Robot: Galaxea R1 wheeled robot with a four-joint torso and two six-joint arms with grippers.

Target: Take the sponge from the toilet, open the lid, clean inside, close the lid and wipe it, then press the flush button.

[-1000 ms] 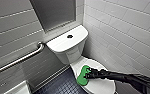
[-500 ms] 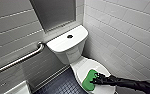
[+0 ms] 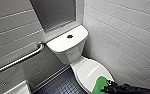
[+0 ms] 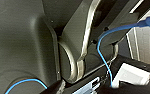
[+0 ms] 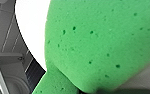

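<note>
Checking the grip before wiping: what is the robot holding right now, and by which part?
The right gripper appears to hold the sponge by the end nearest the arm. The sponge's other end lies on the front of the lid.

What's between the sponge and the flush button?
Head view: the closed lid behind the sponge, then the tank cover up to the flush button; nothing sits on them.
</note>
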